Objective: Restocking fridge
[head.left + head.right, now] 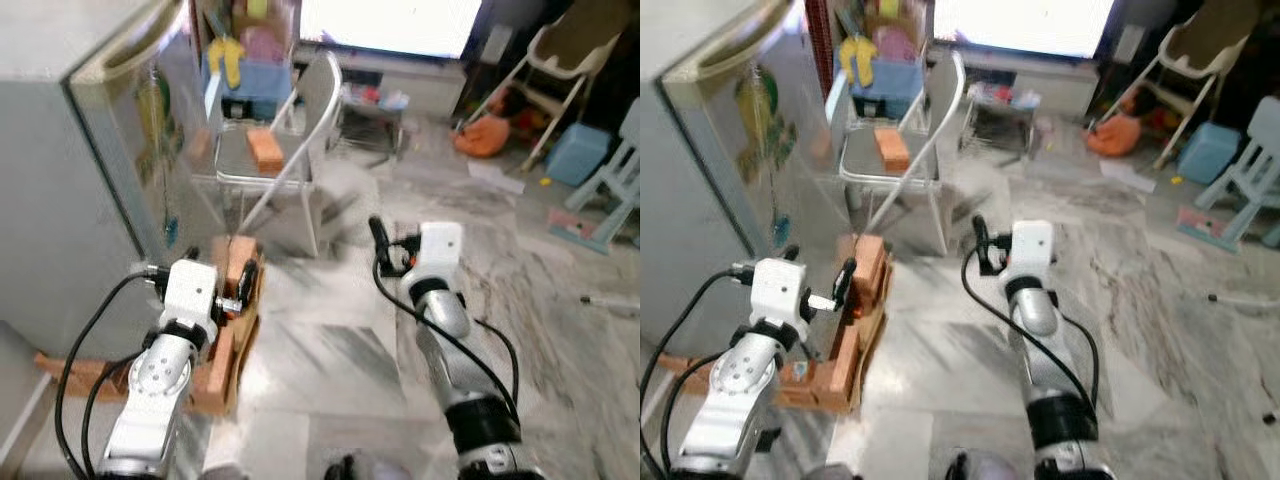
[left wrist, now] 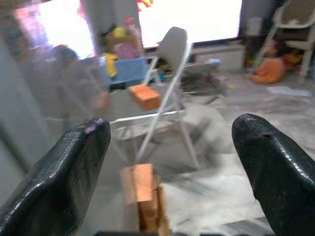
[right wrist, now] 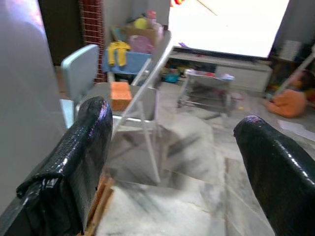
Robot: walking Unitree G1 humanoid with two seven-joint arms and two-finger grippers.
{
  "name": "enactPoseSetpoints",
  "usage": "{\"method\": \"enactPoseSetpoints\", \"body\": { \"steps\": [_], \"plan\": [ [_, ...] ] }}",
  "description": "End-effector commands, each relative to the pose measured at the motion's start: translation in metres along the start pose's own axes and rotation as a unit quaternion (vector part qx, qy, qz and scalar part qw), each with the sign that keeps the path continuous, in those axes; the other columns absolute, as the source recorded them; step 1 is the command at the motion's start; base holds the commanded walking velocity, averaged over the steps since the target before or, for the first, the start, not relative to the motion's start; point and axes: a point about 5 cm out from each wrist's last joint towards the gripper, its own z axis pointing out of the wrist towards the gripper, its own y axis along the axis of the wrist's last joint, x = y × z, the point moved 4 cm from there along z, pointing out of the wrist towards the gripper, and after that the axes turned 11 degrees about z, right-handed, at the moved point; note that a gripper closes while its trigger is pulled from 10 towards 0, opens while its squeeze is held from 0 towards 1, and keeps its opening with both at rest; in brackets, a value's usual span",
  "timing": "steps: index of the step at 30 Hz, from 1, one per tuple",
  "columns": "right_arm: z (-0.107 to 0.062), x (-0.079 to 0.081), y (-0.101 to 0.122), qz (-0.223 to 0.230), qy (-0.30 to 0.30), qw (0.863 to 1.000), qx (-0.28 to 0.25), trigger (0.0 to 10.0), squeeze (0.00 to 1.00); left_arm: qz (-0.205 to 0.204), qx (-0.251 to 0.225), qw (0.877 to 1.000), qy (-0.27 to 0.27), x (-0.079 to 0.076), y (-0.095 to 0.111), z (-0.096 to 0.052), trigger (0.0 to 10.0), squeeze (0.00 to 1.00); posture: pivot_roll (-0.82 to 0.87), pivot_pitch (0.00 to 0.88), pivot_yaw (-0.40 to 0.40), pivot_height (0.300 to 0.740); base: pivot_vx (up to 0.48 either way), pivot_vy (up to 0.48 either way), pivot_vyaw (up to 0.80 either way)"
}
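The grey fridge (image 1: pixel 60 190) stands at my left with its door closed. A grey folding chair (image 1: pixel 290 130) is ahead, and an orange packet (image 1: pixel 266 148) lies on its seat. In the left wrist view the orange packet (image 2: pixel 144 96) is far beyond the fingers. My left gripper (image 1: pixel 220 268) is raised beside the fridge, open and holding nothing. My right gripper (image 1: pixel 395 240) is raised over the marble floor, open too, with the chair (image 3: pixel 142 83) well ahead of it.
An open cardboard box (image 1: pixel 235 330) with orange packs sits on the floor against the fridge, just under my left gripper. Farther off are a low TV stand (image 1: pixel 400 85), a high chair (image 1: pixel 560 60), a blue stool (image 1: pixel 578 152) and a light blue child's chair (image 1: pixel 615 185).
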Motion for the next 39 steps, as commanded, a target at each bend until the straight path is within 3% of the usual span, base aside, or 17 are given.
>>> {"method": "enactPoseSetpoints", "body": {
  "steps": [1,8,19,27,33,39],
  "plan": [
    [0.000,-0.005,0.003,0.000,-0.007,1.000,-0.004,10.0,0.00,0.014,-0.016,1.000,-0.016,-0.007,0.007,0.001,10.0,0.00,0.12,0.006,-0.082,0.740,0.480,0.000,0.00],
    [0.000,-0.005,0.003,-0.001,-0.008,1.000,-0.005,10.0,0.00,0.011,-0.018,1.000,-0.016,-0.008,0.008,0.001,10.0,0.00,0.12,0.005,-0.081,0.740,0.471,0.000,0.00],
    [-0.001,-0.007,0.003,-0.005,-0.010,1.000,-0.004,10.0,0.00,0.009,-0.014,1.000,0.001,-0.004,0.007,0.002,10.0,0.00,0.12,0.009,-0.086,0.740,0.000,0.000,0.00],
    [-0.012,-0.018,-0.003,-0.013,-0.018,1.000,0.015,10.0,0.00,0.017,0.004,0.998,0.060,0.017,0.002,0.006,10.0,0.00,0.11,0.019,-0.082,0.740,0.000,0.000,-0.12],
    [-0.021,-0.023,-0.012,-0.022,-0.016,0.999,0.045,10.0,0.00,-0.002,0.025,0.994,0.108,0.033,-0.005,0.011,10.0,0.00,0.10,0.025,-0.076,0.740,0.000,0.000,-0.23],
    [-0.034,-0.011,-0.023,-0.023,0.045,0.993,0.102,10.0,0.00,0.008,0.034,0.989,0.145,0.045,-0.005,0.023,10.0,0.00,0.08,0.030,-0.077,0.740,0.000,0.000,0.00]
  ]
}}
